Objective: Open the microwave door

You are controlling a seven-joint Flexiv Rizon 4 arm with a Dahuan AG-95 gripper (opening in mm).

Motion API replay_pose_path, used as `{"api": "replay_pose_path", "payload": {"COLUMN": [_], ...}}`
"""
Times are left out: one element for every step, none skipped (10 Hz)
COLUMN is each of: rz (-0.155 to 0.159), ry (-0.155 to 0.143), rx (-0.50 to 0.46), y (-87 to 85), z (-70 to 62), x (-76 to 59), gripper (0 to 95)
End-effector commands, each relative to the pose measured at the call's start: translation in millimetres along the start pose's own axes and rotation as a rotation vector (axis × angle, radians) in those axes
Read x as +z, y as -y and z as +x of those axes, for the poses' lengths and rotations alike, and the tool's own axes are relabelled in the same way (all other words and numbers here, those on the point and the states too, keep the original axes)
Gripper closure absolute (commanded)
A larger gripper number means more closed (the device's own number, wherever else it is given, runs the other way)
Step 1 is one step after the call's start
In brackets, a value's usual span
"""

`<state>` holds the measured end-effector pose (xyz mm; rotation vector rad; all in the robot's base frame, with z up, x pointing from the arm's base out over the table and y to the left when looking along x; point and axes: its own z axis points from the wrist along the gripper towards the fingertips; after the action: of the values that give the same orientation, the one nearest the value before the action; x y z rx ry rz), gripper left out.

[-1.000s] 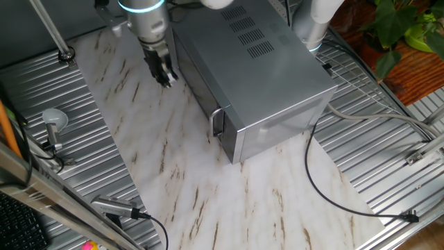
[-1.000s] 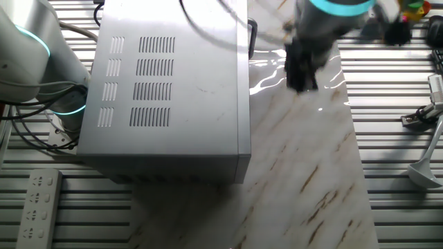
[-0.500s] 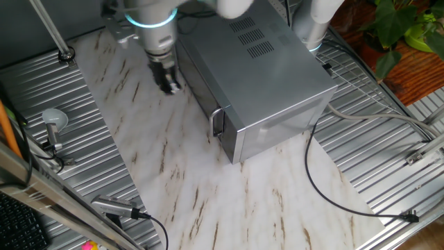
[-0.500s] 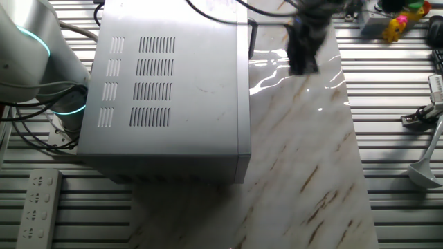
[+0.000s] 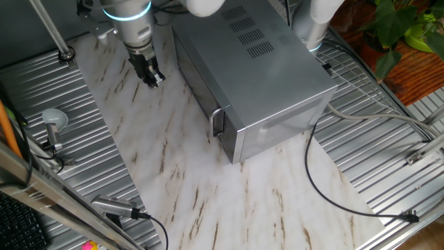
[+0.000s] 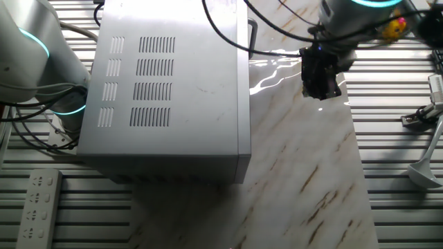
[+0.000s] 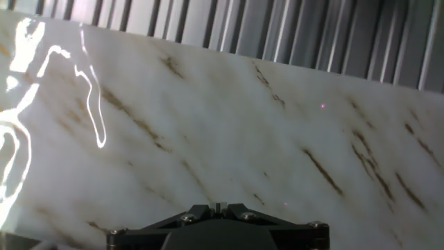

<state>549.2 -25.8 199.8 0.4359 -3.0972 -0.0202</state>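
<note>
A marble-patterned table (image 5: 173,173) carries the silver microwave (image 5: 257,83).

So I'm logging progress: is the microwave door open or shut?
Shut. The microwave door lies flush with the box, its handle untouched; the hand hangs apart from it over the table.

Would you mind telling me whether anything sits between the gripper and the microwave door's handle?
Nothing visible does. The gripper hangs over bare marble tabletop, off to the side of the microwave door, and the stretch to the handle holds no objects.

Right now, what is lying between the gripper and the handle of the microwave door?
Nothing: in one fixed view only bare marble tabletop separates the gripper from the handle on the microwave door.
</note>
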Motion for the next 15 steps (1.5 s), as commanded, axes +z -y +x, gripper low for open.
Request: {"api": "replay_pose_path", "payload": {"rz": [-0.014, -0.010, 0.022, 0.012, 0.012, 0.013, 0.008, -0.003, -0.022, -0.030, -0.030, -0.028, -0.014, -0.006, -0.002], "ry": [0.006, 0.005, 0.009, 0.019, 0.018, 0.002, -0.005, -0.006, 0.002, 0.005, 0.008, 0.007, 0.002, -0.002, -0.011], "rx": [0.031, 0.036, 0.005, -0.019, -0.022, -0.003, 0.007, 0.005, 0.008, 0.016, 0.037, 0.051, 0.088, 0.103, 0.134], "y": [1.0, 1.0, 1.0, 1.0, 1.0, 1.0, 1.0, 1.0, -0.2, -9.1, -28.9, -39.4, -70.5, -86.0, -108.8], "z": [-1.8, -1.8, -1.8, -1.8, -1.8, -1.8, -1.8, -1.8, -0.7, 4.1, 8.7, 10.3, 16.0, 20.1, 26.6], "x": [0.5, 0.5, 0.5, 0.5, 0.5, 0.5, 0.5, 0.5, 0.5, 0.4, 0.9, 0.4, -5.0, -9.2, -14.9], "gripper": [95.0, 95.0, 95.0, 95.0, 95.0, 95.0, 95.0, 95.0, 95.0, 95.0, 95.0, 95.0, 95.0, 95.0, 95.0]}}
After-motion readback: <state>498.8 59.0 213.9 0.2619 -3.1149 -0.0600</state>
